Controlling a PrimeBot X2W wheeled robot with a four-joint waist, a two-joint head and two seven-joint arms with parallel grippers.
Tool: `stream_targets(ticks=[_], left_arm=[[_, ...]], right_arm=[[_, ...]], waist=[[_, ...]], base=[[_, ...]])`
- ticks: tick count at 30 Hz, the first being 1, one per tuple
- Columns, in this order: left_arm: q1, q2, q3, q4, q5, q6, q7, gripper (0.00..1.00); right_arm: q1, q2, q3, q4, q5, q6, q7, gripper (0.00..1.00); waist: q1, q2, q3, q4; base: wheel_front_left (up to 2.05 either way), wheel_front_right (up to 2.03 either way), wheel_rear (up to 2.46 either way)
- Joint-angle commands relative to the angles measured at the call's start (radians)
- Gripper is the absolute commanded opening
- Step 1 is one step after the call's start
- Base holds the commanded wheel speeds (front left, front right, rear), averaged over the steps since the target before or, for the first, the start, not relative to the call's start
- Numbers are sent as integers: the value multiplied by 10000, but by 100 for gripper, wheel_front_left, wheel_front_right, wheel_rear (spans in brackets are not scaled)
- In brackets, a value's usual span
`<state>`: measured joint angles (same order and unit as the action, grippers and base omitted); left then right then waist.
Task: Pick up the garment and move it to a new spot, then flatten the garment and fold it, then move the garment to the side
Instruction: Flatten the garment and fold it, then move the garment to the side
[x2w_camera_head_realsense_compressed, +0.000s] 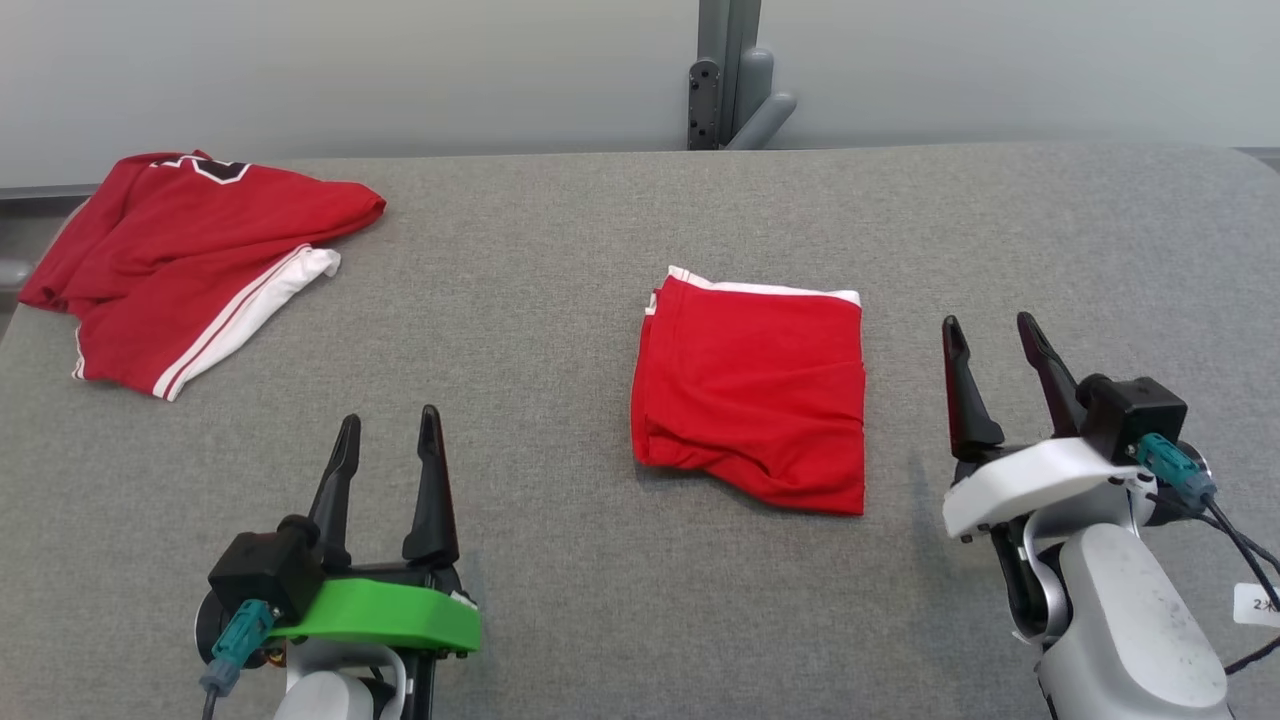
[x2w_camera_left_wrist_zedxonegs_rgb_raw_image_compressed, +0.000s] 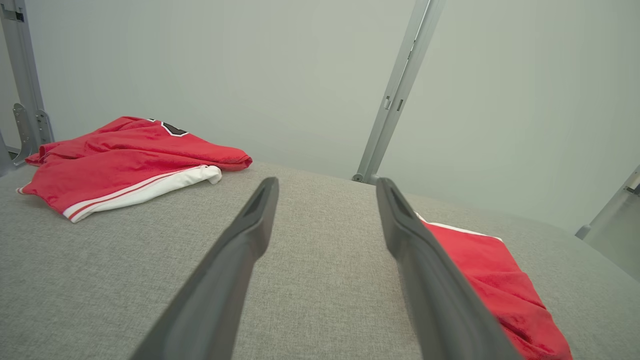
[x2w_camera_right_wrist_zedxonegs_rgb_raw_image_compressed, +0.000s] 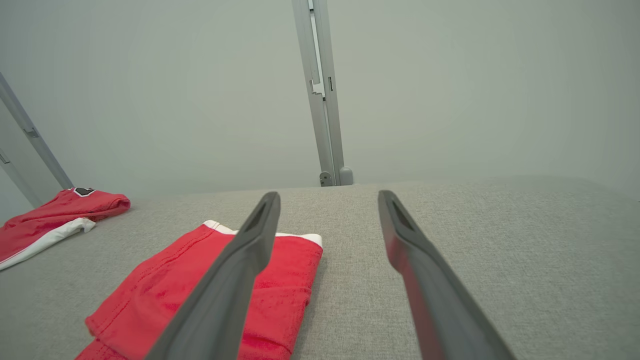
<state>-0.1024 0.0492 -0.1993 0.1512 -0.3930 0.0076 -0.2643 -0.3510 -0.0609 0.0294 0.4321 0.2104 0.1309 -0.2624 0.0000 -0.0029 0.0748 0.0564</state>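
Folded garment (x2w_camera_right_wrist_zedxonegs_rgb_raw_image_compressed: 165, 295) partly behind fingers (x2w_camera_right_wrist_zedxonegs_rgb_raw_image_compressed: 250, 250)

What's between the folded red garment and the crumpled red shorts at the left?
Bare grey table separates the folded garment from the shorts, per the head view.

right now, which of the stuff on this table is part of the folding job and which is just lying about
Part of the job:
- folded red garment, mid-table
- right gripper, open, just beside it
- left gripper, open, over the bare grey table

Lying about, as far as I can tell:
- red garment with white stripes, loosely heaped at the far left corner
- metal post behind the table
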Motion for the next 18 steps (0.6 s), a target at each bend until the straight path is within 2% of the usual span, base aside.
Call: stream_targets(ticks=[1,9,18], left_arm=[[192,25,88,-14,77,-46,-4,100],[387,25,265,13,247,-44,-4,100],[568,25,333,29,323,18,-4,100]], right_arm=[[383,14,-240,-298,-228,-5,-29,100],[1274,89,-539,-1179,-560,-4,-29,100],[1830,100,-413,-1695,-294,-4,41,100]], waist=[[0,29,-55,-21],[0,29,-191,-124],[0,29,-307,-218]], base=[[0,0,0],[0,0,0],[0,0,0]])
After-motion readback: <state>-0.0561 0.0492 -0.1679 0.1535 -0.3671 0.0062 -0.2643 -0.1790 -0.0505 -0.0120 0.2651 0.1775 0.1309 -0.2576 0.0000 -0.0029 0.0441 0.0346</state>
